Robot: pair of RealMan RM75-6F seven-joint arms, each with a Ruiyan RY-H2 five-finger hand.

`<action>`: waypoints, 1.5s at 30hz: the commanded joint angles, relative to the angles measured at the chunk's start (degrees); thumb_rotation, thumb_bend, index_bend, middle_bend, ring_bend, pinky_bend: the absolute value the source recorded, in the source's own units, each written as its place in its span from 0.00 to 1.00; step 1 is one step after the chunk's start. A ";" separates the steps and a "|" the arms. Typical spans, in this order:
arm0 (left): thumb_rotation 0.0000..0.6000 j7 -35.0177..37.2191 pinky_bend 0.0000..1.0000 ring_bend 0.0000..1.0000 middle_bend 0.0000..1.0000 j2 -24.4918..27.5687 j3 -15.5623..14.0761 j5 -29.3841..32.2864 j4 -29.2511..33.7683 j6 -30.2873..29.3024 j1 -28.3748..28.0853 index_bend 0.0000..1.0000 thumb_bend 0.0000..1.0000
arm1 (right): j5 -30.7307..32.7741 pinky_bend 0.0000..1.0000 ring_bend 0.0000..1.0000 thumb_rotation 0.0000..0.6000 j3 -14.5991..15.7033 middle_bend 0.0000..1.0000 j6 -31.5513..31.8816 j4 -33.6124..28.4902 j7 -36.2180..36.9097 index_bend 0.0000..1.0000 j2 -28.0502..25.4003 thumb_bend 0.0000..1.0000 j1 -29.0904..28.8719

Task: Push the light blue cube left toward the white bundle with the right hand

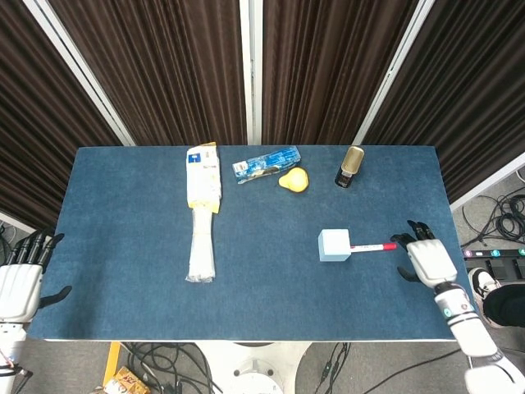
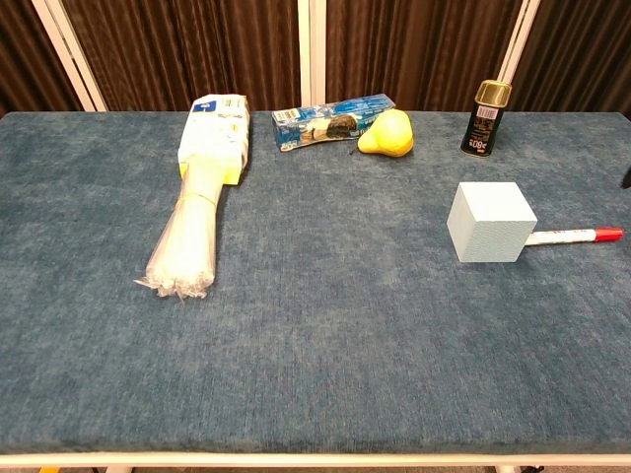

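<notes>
The robot's white right hand (image 1: 428, 261) hangs over the table's right side, back upward, dark fingers (image 1: 408, 239) spread apart and pointing leftward, holding nothing; its forearm runs off toward the lower right corner. The white left hand (image 1: 18, 282) sits off the table's left edge, fingers apart, empty.

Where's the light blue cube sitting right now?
In the head view the light blue cube sits right of the table's centre, with the red-capped marker at its right side and the right hand just beyond the marker's red tip.
</notes>
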State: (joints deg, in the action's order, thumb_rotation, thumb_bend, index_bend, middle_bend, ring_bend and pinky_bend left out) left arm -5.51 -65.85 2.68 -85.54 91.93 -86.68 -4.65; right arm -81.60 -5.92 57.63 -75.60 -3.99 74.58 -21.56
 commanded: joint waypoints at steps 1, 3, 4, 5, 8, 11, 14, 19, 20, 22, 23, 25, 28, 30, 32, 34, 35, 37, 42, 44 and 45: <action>1.00 -0.04 0.13 0.07 0.14 0.12 -0.02 0.11 0.07 -0.15 0.16 0.17 0.05 | 2.53 0.09 0.03 1.00 -1.22 0.33 -4.55 7.00 -1.54 0.32 5.77 0.18 -4.24; 1.00 0.05 0.13 0.07 0.14 0.17 -0.07 0.22 0.03 -0.37 0.40 0.17 0.05 | 2.71 0.10 0.05 1.00 -1.25 0.36 -5.45 10.01 -1.69 0.34 7.96 0.18 -5.40; 1.00 0.11 0.13 0.07 0.14 0.18 -0.10 0.26 -0.02 -0.44 0.48 0.17 0.05 | 2.86 0.10 0.06 1.00 -1.22 0.37 -5.85 11.26 -1.71 0.35 8.83 0.18 -5.80; 1.00 0.16 0.13 0.07 0.14 0.20 -0.14 0.32 -0.09 -0.48 0.59 0.17 0.05 | 3.01 0.10 0.06 1.00 -1.18 0.37 -6.28 12.79 -1.73 0.35 9.91 0.18 -6.28; 1.00 0.21 0.13 0.07 0.14 0.22 -0.20 0.46 -0.09 -0.53 0.76 0.17 0.05 | 3.21 0.11 0.07 1.00 -1.27 0.40 -6.72 15.89 -1.09 0.37 12.26 0.18 -7.25; 1.00 0.29 0.13 0.07 0.14 0.18 -0.27 0.55 -0.19 -0.61 0.95 0.17 0.05 | 3.28 0.12 0.08 1.00 -1.11 0.43 -6.88 18.13 -0.14 0.40 14.01 0.18 -7.77; 1.00 0.45 0.13 0.07 0.14 0.19 -0.22 0.64 -0.40 -0.65 1.03 0.17 0.05 | 3.17 0.12 0.09 1.00 -0.82 0.45 -6.94 19.73 0.63 0.42 15.03 0.18 -8.10; 1.00 0.78 0.13 0.07 0.14 0.11 -0.19 0.58 -0.71 -0.79 1.14 0.17 0.05 | 3.05 0.12 0.10 1.00 -0.13 0.46 -6.91 20.90 1.37 0.45 15.48 0.18 -8.16; 1.00 0.82 0.13 0.07 0.14 0.07 -0.22 0.58 -0.78 -0.74 1.15 0.17 0.05 | 2.97 0.12 0.10 1.00 0.06 0.47 -6.88 21.03 1.33 0.45 15.51 0.18 -8.12; 1.00 0.85 0.13 0.07 0.14 -0.04 -0.24 0.58 -0.91 -0.65 1.15 0.17 0.05 | 2.87 0.12 0.10 1.00 0.44 0.47 -6.92 21.17 1.28 0.46 15.53 0.18 -8.09; 1.00 0.86 0.13 0.07 0.14 -0.07 -0.25 0.58 -0.94 -0.64 1.16 0.17 0.05 | 2.87 0.12 0.10 1.00 0.55 0.47 -6.93 21.22 1.27 0.46 15.54 0.18 -8.08; 1.00 0.96 0.13 0.07 0.14 -0.12 -0.22 0.55 -1.04 -0.68 1.18 0.17 0.05 | 2.94 0.12 0.10 1.00 0.70 0.47 -7.04 21.34 1.28 0.47 15.56 0.20 -8.11; 1.00 1.14 0.13 0.07 0.14 -0.13 -0.22 0.54 -1.20 -0.74 1.25 0.17 0.05 | 3.32 0.12 0.10 1.00 0.82 0.48 -7.52 21.65 1.25 0.49 15.63 0.21 -8.21; 1.00 1.18 0.13 0.07 0.14 -0.20 -0.24 0.56 -1.30 -0.78 1.33 0.17 0.05 | 3.54 0.12 0.10 1.00 0.96 0.49 -7.81 21.82 1.14 0.49 15.72 0.23 -8.26; 1.00 1.25 0.13 0.07 0.14 -0.24 -0.23 0.59 -1.39 -0.86 1.41 0.17 0.05 | 3.61 0.12 0.10 1.00 1.02 0.49 -7.85 21.93 1.04 0.50 15.82 0.24 -8.31; 1.00 1.31 0.13 0.07 0.14 -0.26 -0.27 0.53 -1.45 -0.96 1.49 0.17 0.05 | 3.71 0.12 0.10 1.00 1.09 0.49 -8.01 21.98 0.91 0.50 15.87 0.26 -8.40; 1.00 1.32 0.13 0.07 0.14 -0.28 -0.28 0.58 -1.47 -1.01 1.57 0.17 0.05 | 3.80 0.12 0.10 1.00 1.11 0.49 -8.14 22.00 0.80 0.50 15.90 0.27 -8.48; 1.00 1.39 0.13 0.07 0.14 -0.30 -0.31 0.63 -1.50 -1.03 1.65 0.17 0.05 | 3.95 0.13 0.11 1.00 1.04 0.50 -8.15 22.11 0.69 0.51 16.02 0.30 -8.60; 1.00 1.65 0.13 0.07 0.14 -0.36 -0.30 0.63 -1.72 -1.32 1.91 0.17 0.05 | 4.21 0.14 0.14 1.00 0.86 0.51 -7.88 21.90 0.98 0.55 15.87 0.35 -8.67; 1.00 1.68 0.13 0.07 0.14 -0.36 -0.32 0.58 -1.83 -1.37 1.96 0.17 0.05 | 4.05 0.14 0.14 1.00 0.91 0.51 -7.24 21.36 1.21 0.56 15.40 0.36 -8.46; 1.00 1.71 0.13 0.07 0.14 -0.37 -0.31 0.53 -1.83 -1.41 1.96 0.17 0.05 | 3.96 0.14 0.14 1.00 0.90 0.51 -6.88 21.06 1.30 0.56 15.08 0.36 -8.36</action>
State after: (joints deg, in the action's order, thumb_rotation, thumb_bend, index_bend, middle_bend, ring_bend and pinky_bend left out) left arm -3.81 -66.22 2.37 -85.01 90.11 -88.08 -2.69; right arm -77.54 -5.02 50.47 -54.28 -2.81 89.92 -30.04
